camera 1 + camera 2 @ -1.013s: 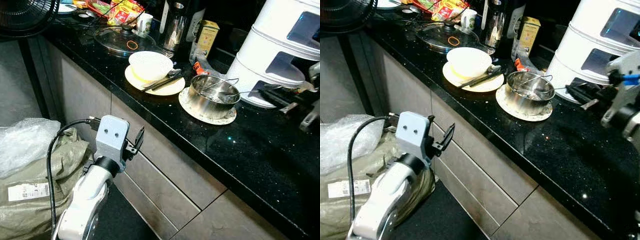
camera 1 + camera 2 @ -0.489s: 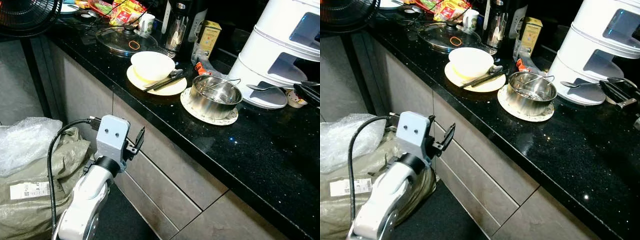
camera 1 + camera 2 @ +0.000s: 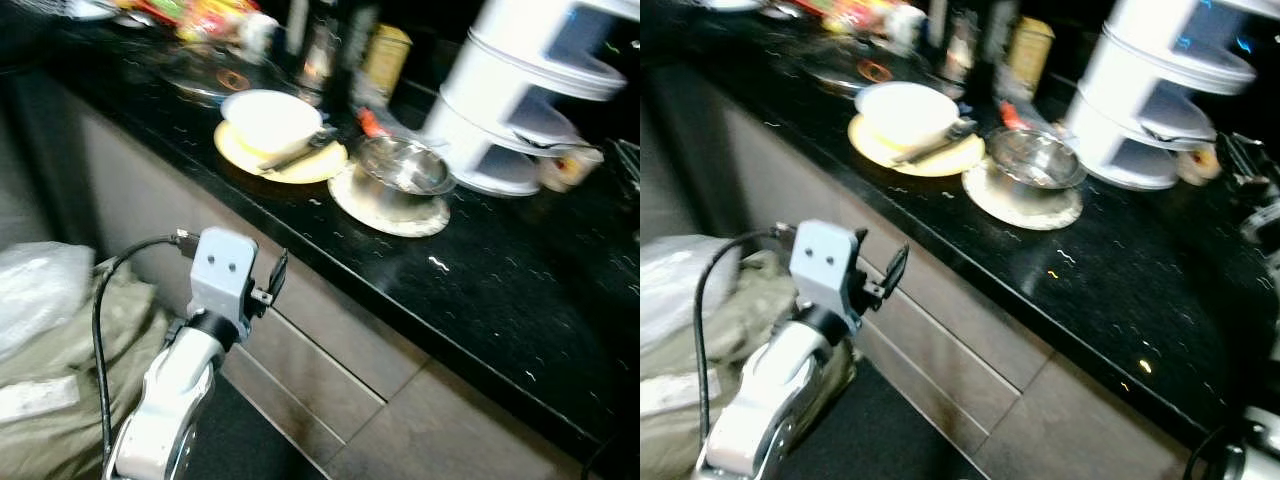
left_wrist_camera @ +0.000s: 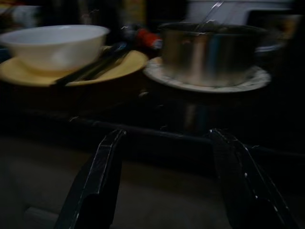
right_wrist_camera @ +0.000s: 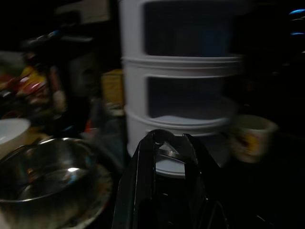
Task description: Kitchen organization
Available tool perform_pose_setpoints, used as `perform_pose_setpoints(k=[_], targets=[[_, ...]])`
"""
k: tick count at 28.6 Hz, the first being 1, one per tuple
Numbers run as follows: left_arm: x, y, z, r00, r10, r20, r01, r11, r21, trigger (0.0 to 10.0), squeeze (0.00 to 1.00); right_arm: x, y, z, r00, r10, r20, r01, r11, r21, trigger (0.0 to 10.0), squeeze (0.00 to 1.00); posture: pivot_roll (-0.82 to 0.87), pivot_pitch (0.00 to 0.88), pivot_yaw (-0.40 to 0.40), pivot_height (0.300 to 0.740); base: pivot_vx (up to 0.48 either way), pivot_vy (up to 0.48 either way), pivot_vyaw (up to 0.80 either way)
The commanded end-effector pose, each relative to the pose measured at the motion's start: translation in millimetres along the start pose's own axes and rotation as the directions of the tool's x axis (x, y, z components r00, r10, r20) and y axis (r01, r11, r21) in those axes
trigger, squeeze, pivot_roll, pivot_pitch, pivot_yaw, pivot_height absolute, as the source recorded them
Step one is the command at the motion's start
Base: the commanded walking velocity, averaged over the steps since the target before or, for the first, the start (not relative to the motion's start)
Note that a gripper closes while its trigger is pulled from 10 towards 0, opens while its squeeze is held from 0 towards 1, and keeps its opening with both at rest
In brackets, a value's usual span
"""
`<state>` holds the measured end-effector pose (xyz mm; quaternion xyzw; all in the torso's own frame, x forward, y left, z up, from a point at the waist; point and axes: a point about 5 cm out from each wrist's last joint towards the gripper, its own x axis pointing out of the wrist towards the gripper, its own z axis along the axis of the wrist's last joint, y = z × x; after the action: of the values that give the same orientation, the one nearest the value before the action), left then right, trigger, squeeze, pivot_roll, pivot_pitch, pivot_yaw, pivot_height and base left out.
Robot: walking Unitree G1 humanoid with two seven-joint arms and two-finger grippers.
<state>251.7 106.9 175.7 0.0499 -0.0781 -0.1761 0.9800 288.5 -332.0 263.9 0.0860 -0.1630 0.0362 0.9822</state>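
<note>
A glossy black speckled table runs from far left to near right, above grey drawer fronts. On it, a white bowl sits on a yellow plate with dark chopsticks lying across the rim. Just right of it, a shiny steel pot stands on a round patterned plate. Farther right rises a white tiered rack, with a small printed cup beside it.

My left end effector hangs below the table edge, fingers wide apart. My right end effector points at the rack, fingers closed on a spoon. An olive sack lies on the floor at left.
</note>
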Motion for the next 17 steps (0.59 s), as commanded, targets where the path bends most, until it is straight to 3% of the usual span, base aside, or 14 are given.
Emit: perform_pose_setpoints(k=[1, 2, 3, 5, 6, 10, 11, 13, 16, 17], targets=[[0.0, -1.3, -4, 1.0, -0.009, -0.019, 0.009, 1.0, -0.007, 10.0, 0.0, -2.2, -4.5, 10, 0.997, -0.027, 0.074, 0.026, 1.0, 0.01, 0.0, 0.0, 0.15, 0.029, -0.188, 0.74, 0.0, 0.0, -0.8], [0.0, -1.2, -4, 1.0, -0.009, -0.019, 0.009, 1.0, -0.007, 10.0, 0.0, -1.8, -7.4, 9, 0.994, -0.054, 0.09, 0.052, 0.998, 0.028, 0.4, 0.0, 0.15, 0.03, -0.188, 0.74, 0.0, 0.0, -0.8], [0.0, -1.1, -4, 1.0, -0.009, -0.02, 0.009, 1.0, -0.008, 10.0, 0.0, -1.2, -9.6, 8, 0.992, -0.078, 0.104, 0.074, 0.996, 0.04, 3.0, 0.0, 0.15, 0.03, -0.188, 0.74, 0.0, 0.0, -0.8], [-0.1, -1.0, -4, 1.0, -0.009, -0.019, 0.009, 1.0, -0.008, 10.0, 0.0, -0.5, -11.1, 8, 0.988, -0.1, 0.116, 0.095, 0.994, 0.046, 3.4, 0.0, 0.15, 0.031, -0.19, 0.74, 0.0, 0.0, -0.8], [-0.3, -0.9, -3, 1.0, -0.009, -0.019, 0.009, 1.0, -0.009, 10.0, 0.0, 1.2, -10.8, 4, 0.982, -0.137, 0.128, 0.13, 0.989, 0.065, 10.0, 0.0, 0.15, 0.031, -0.19, 0.74, 0.0, 0.0, -0.8], [-0.4, -1.0, -3, 1.0, -0.01, -0.019, 0.009, 1.0, -0.009, 10.0, 0.0, 2.9, -7.4, -3, 0.98, -0.158, 0.12, 0.151, 0.987, 0.062, 10.0, 0.0, 0.15, 0.032, -0.19, 0.74, 0.0, 0.0, -0.8], [-0.3, -1.1, -3, 1.0, -0.01, -0.018, 0.01, 1.0, -0.009, 10.0, 0.0, 5.1, -1.5, -16, 0.979, -0.185, 0.091, 0.182, 0.982, 0.047, 10.0, 0.0, 0.15, 0.032, -0.19, 0.74, 0.0, 0.0, -0.8], [-0.3, -1.2, -3, 1.0, -0.01, -0.018, 0.01, 1.0, -0.009, 10.0, 0.0, 6.0, 0.7, -22, 0.977, -0.2, 0.077, 0.197, 0.979, 0.044, 10.0, 0.0, 0.15, 0.032, -0.19, 0.74, 0.0, 0.0, -0.8], [-0.3, -1.5, -3, 1.0, -0.012, -0.015, 0.012, 1.0, -0.009, 10.0, 0.0, 8.4, 5.3, -34, 0.972, -0.23, 0.04, 0.231, 0.973, -0.007, 10.0, 0.0, 0.15, 0.032, -0.187, 0.74, 0.0, 0.0, -0.8], [-0.4, -1.9, -2, 1.0, -0.015, -0.013, 0.015, 1.0, -0.009, 10.0, 0.0, 10.4, 8.7, -41, 0.969, -0.246, 0.015, 0.247, 0.967, -0.061, 10.0, 0.0, 0.16, 0.034, -0.187, 0.74, 0.0, 0.0, -0.8]])
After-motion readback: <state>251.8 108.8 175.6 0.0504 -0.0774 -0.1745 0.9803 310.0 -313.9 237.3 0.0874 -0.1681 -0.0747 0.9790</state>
